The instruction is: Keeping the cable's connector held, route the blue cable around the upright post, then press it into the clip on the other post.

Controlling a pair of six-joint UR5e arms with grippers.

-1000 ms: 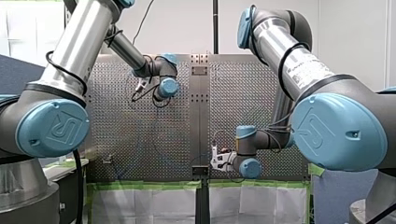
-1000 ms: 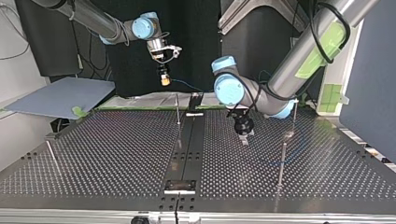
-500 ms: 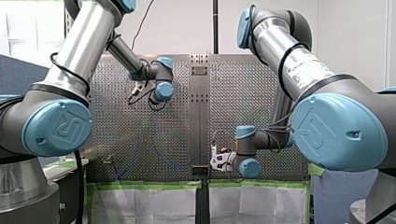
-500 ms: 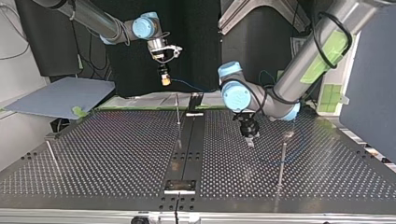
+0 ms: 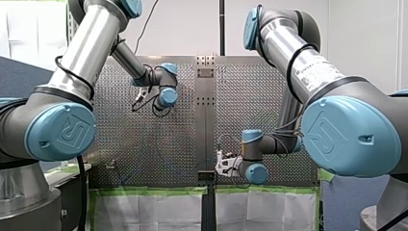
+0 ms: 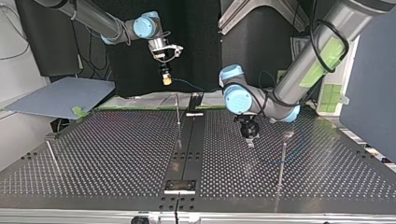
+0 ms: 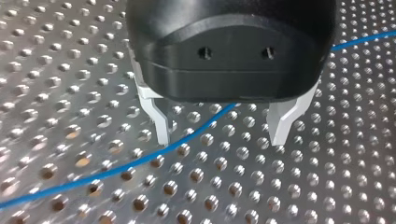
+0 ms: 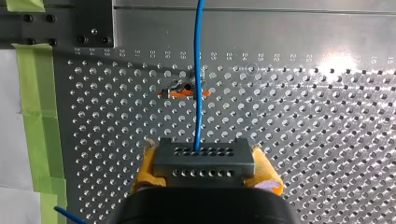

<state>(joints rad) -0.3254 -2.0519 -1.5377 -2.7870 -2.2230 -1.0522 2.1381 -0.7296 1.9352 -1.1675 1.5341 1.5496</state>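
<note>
In the front view the left arm [image 5: 86, 53] came in from the left, its wrist over the far part of the table [image 5: 144, 139]; the right arm [image 5: 308, 72] came in from the right, its wrist low by the near edge, just beside the dark central strip [image 5: 206, 120]; green tape [image 5: 154, 190] ran along that edge; the fingers were too small there to read.

In the top view the right gripper [image 6: 166, 80] hung in the air over the table's far edge, left of centre, its yellow pads closed together; what they held was too small to tell there; the cable [image 6: 189, 85] left it as a thin blue line toward the view's right; the middle post [image 6: 178, 109] stood upright below, apart from the gripper. The left gripper [image 6: 250, 141] pointed down at the table right of the strip; a faint blue run of cable lay on the surface between it and the right post [image 6: 281, 161].

In the left wrist view the black left gripper had its two pale fingers [image 7: 161, 123] released and spread wide, tips down near the table; the cable ran slantwise on the surface between them, just beside one fingertip; whether it touched that finger could not be told.

In the right wrist view the yellow pads [image 8: 148, 168] grasped the grey connector [image 8: 204, 161] from both sides; the cable rose from its row of holes, straight ahead of the gripper, crossing an end-on post [image 8: 187, 87] with an orange piece across it; contact there could not be told.
</note>
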